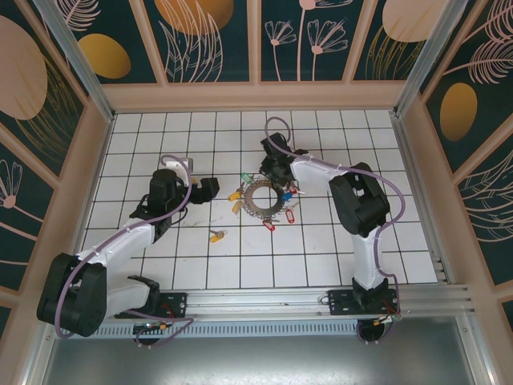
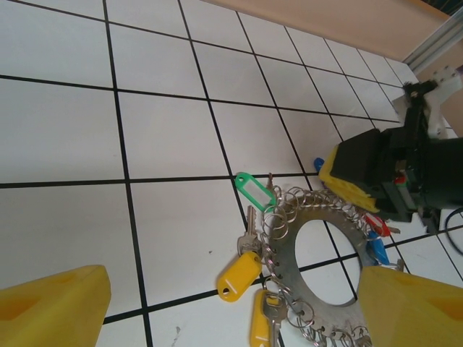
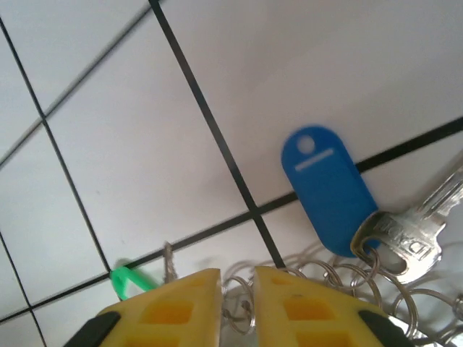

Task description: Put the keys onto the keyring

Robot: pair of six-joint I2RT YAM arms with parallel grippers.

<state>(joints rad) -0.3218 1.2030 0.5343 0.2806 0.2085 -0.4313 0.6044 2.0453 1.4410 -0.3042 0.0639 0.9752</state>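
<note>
Keys (image 2: 239,275) light, loose, slippery, best pinched by wire loop (image 3: 233,316); right end effector (image 3: 237,278) narrow on one, left end effector (image 1: 210,189) wide.

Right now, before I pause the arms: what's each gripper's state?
Left gripper: open, empty.
Right gripper: nearly closed at the keyring's loops; grip cannot be told.

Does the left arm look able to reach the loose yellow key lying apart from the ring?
Probably yes: the key lies alone on bare tiles near the open left gripper, with nothing between them.
</note>
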